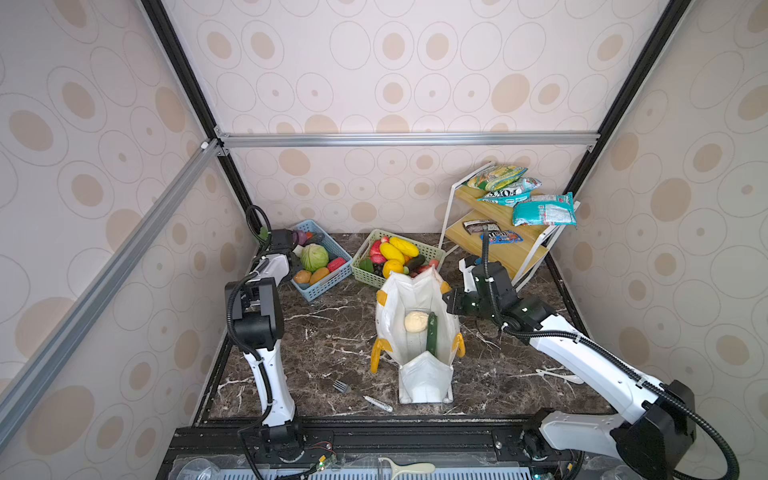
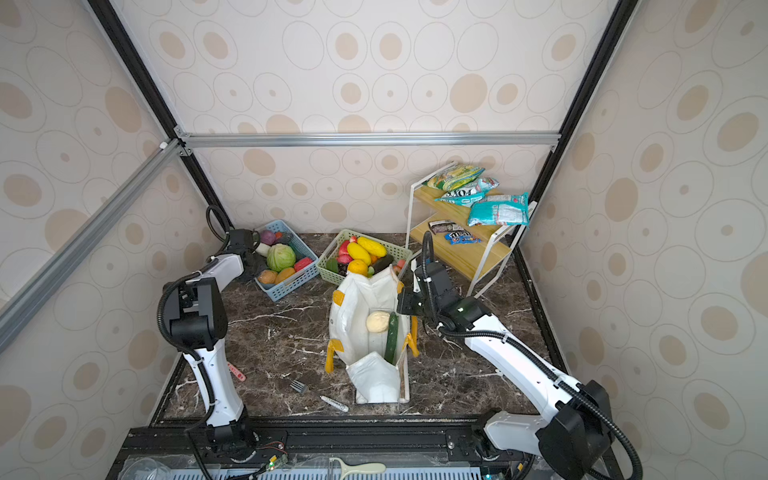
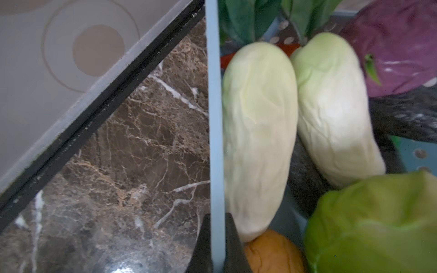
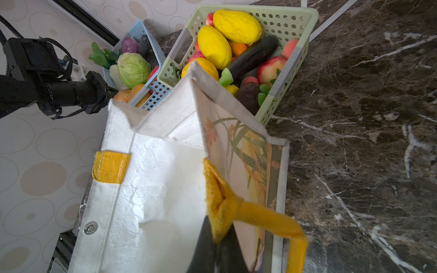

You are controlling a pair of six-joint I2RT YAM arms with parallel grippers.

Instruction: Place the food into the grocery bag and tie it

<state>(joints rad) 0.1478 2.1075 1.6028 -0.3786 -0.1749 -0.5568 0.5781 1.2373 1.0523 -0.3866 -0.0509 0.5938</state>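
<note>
The white grocery bag [image 1: 415,297] stands open mid-table, with a beige knobbly ball [image 1: 416,322] and a dark green cucumber [image 1: 432,334] inside. My right gripper [image 4: 217,236] is shut on the bag's rim at a yellow handle patch [image 4: 221,201]. My left gripper [image 3: 218,221] is shut on the blue basket's rim [image 3: 215,118], one finger inside and one outside. Just inside that rim lie two pale white-green cabbages [image 3: 259,132], green leaves [image 3: 246,19], a round green cabbage [image 3: 373,224] and an orange piece [image 3: 272,253].
A green basket [image 1: 437,254] of toy fruit sits right behind the bag. A wooden shelf [image 1: 498,216] with snack packets stands at the back right. A fork [image 1: 341,386] and a small stick-like tool [image 1: 377,403] lie near the front edge.
</note>
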